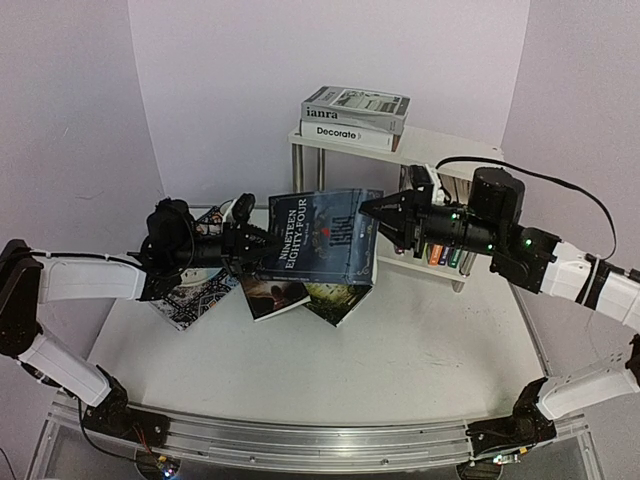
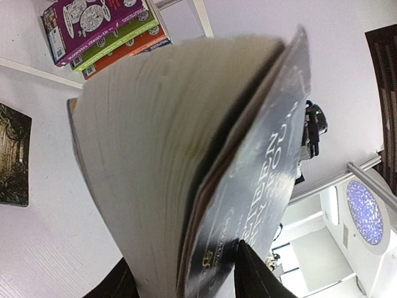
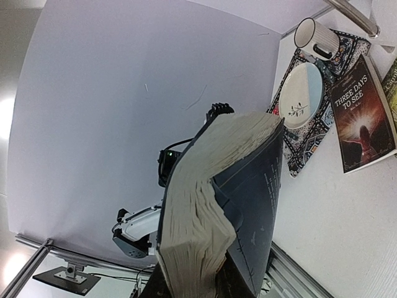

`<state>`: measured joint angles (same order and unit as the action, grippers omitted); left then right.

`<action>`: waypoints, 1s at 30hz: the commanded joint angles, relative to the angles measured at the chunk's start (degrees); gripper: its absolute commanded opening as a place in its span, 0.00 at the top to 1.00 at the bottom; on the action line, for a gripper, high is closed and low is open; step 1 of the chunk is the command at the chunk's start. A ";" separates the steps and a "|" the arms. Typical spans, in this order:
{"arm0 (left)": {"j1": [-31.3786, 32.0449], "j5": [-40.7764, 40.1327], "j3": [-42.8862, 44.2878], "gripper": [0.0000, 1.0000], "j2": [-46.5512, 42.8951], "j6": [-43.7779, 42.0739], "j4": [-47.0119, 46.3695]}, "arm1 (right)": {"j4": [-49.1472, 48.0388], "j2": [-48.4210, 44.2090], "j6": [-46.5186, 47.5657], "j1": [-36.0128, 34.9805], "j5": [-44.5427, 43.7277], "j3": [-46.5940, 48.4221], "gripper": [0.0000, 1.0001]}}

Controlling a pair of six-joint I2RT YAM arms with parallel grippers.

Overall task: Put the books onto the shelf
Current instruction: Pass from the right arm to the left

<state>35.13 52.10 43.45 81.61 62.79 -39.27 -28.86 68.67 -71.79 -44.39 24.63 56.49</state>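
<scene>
A dark paperback, "Nineteen Eighty-Four" (image 1: 320, 235), hangs upright in the air between both arms, left of the shelf (image 1: 430, 142). My left gripper (image 1: 262, 250) has a finger on each side of its left edge (image 2: 186, 279), one fingertip (image 2: 251, 273) pressed on the front cover. My right gripper (image 1: 372, 210) is shut on the page block at the opposite edge (image 3: 198, 285), and the back cover (image 3: 257, 205) flares loose outside the grip. Two books (image 1: 355, 115) lie stacked on the top board. Colourful books (image 1: 445, 255) stand on the lower tier.
Two more books (image 1: 275, 295) (image 1: 335, 298) lie flat on the table under the held one, one titled "Three Days to See" (image 3: 363, 115). A patterned placemat (image 1: 195, 300) with a plate (image 3: 301, 93) and a mug (image 3: 316, 37) sits under the left arm.
</scene>
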 commanded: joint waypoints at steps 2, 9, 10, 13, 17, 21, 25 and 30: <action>0.90 1.96 -0.22 0.70 -7.18 0.56 -4.53 | -6.71 -3.38 2.54 -0.09 -2.19 -2.94 0.88; 0.77 1.02 -3.55 1.00 -9.91 0.92 -4.54 | 6.30 -6.11 12.01 -0.06 -7.42 -2.66 0.72; 0.74 0.91 -3.84 1.00 -9.95 1.05 -4.51 | 8.09 -6.48 13.57 -0.08 -8.38 -2.50 0.66; 0.65 0.36 -4.49 1.00 -9.97 1.55 -4.53 | 14.42 -8.08 19.12 -0.08 -10.90 -1.89 0.42; 0.43 -1.13 -5.49 1.00 -10.18 2.13 -4.44 | 24.29 -11.24 26.94 -0.08 -17.56 -0.52 0.19; 0.24 -2.43 -6.46 1.00 -10.06 2.73 -4.29 | 32.54 -15.54 34.21 -0.08 -23.30 0.27 0.03; 0.07 -3.80 -7.55 1.00 -9.17 3.02 -3.97 | 37.18 -17.67 40.42 -0.10 -24.13 1.57 0.02; -0.06 -4.33 -8.26 1.00 -6.73 3.28 -3.51 | 44.94 -13.58 46.70 -0.13 -22.77 5.19 0.02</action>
<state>35.29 48.65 34.62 74.35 64.94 -36.97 8.08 51.21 -33.43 -44.40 2.54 57.72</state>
